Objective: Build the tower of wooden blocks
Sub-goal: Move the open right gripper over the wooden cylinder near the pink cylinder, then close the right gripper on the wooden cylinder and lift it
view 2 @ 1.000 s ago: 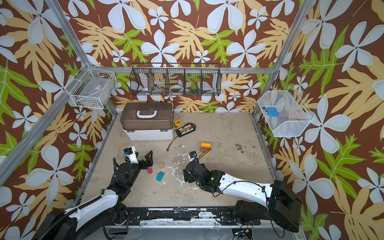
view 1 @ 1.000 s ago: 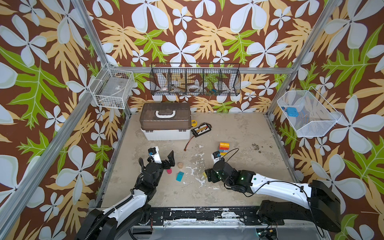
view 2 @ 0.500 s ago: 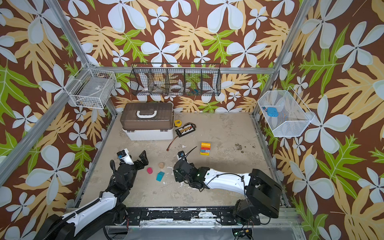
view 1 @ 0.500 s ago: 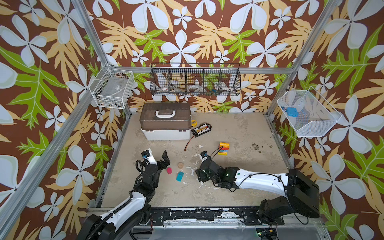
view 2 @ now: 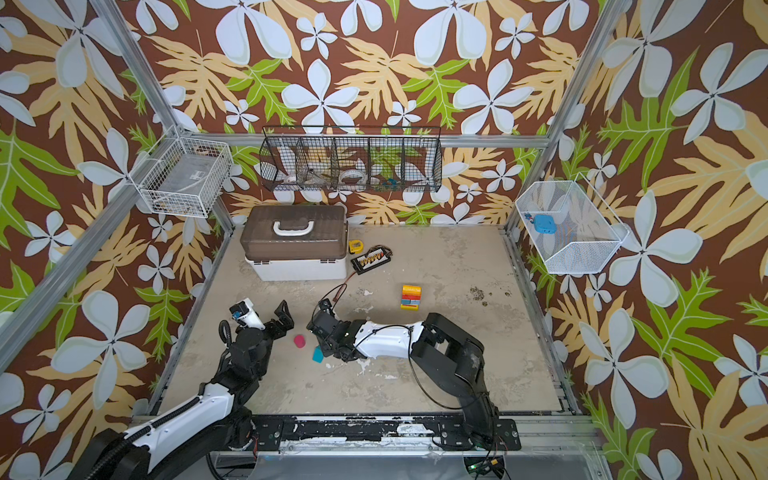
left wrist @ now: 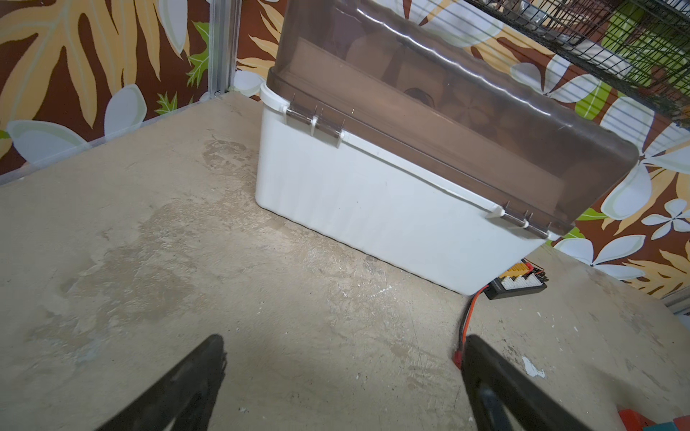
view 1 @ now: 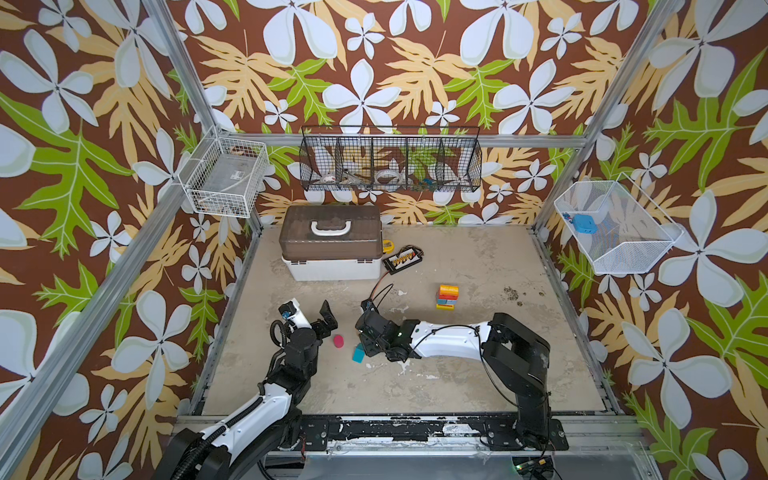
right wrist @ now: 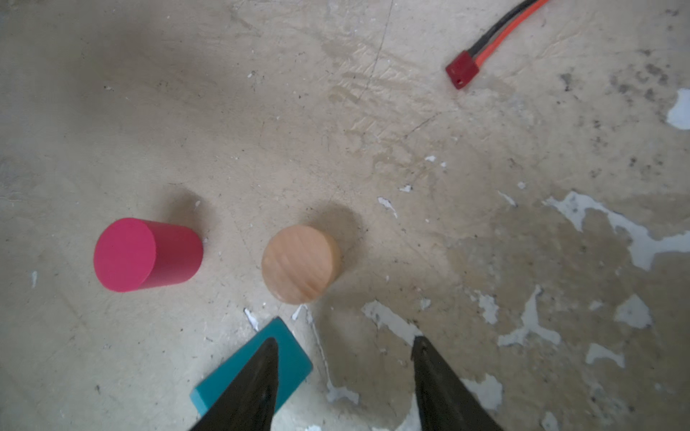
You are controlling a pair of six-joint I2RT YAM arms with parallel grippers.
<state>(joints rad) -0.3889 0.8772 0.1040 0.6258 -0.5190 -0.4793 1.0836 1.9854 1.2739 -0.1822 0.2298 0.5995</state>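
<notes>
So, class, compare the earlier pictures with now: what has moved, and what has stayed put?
The right gripper swung left from beside the tower to hover, open and empty, by the tan cylinder and teal block. The left gripper edged slightly left, open. Nothing was grasped or released. The tower, pink cylinder and teal block stayed put.

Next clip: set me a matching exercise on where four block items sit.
1 pink cylinder
2 plain-wood cylinder
3 teal block
4 tower

A partly behind a finger of the right claw, right wrist view
B stands alone beyond the right arm
C between left arm and right arm, in a top view
D hidden in both top views

Pairs: 1-C, 2-D, 3-A, 4-B
</notes>
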